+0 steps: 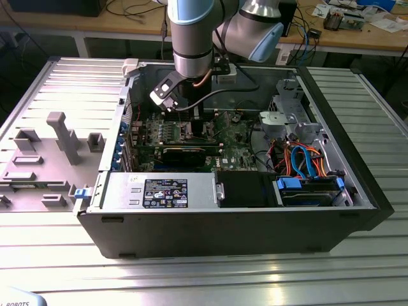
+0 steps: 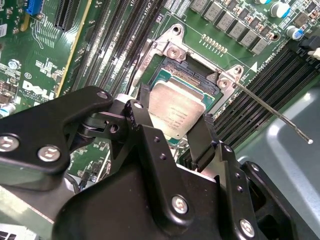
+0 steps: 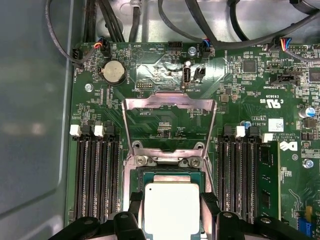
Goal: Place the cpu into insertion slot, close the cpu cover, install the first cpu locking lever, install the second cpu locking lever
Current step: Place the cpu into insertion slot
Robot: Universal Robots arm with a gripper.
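While the arm (image 1: 191, 38) reaches down from the top centre of the exterior view into the open computer case (image 1: 223, 236), a grey fixture plate (image 1: 57, 150) lies on the ribbed metal table (image 1: 191, 274) at the exterior view's left, just beside the case. Inside the case, a silver power supply (image 1: 159, 191) sits along the lower edge. A long black expansion card (image 1: 185, 153) lies behind it, below where the arm comes down. Blue and orange cables (image 1: 306, 159) bunch up toward the exterior view's right.

Closer in, the first wrist view shows the green circuit board (image 3: 240, 100) with a coin battery (image 3: 113, 71) and banks of long black memory slots (image 3: 95, 175) on either side of the socket. The cpu cover (image 3: 170, 102) is flipped open, its thin silver frame lying back over the board, away from the socket. The gripper (image 3: 171, 200) is clenched on the cpu (image 3: 170, 210), with a black finger pressed against each of two opposite edges.

In the second wrist view the fingers (image 2: 200, 137) hold the chip's dull silver top over the insertion slot (image 2: 187, 75), whose contacts and metal rim show at the chip's far edge. I cannot tell whether the chip is seated or held just above the socket. A thin wire locking lever (image 2: 270, 110) sticks out from the socket's corner, raised clear of the board.
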